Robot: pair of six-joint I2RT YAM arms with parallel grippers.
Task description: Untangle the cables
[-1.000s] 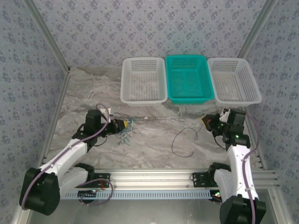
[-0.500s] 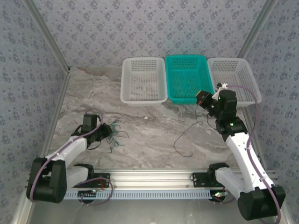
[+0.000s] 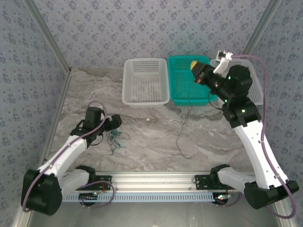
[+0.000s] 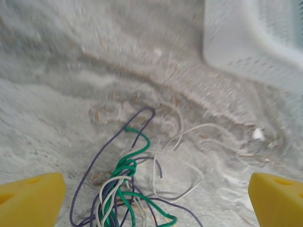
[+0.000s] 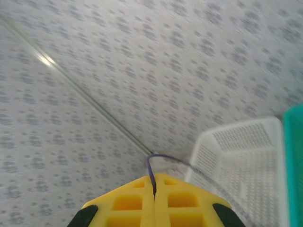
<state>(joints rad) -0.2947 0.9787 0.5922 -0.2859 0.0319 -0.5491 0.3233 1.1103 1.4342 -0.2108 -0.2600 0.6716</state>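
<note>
The right gripper is pinched tight on one thin violet-blue wire, its yellow fingers pressed together with the strand caught at the seam; the arm holds it high over the teal plastic mesh basket, and the wire hangs from there to the marbled grey tabletop, where its lower end lies in a loose curve; the left gripper sits low with its jaws spread wide and holds nothing, just above the small tangle of green, violet-blue and pale wires, which lies well apart from the hanging strand; judged from this, one wire looks clear of the knot, and the step in hand is carrying it off; the next move calls for laying it down away from the tangle, perhaps in a basket, without dragging its tail across the others; after that the left gripper would need to single out one strand from a bundle whose strands cross closely.
</note>
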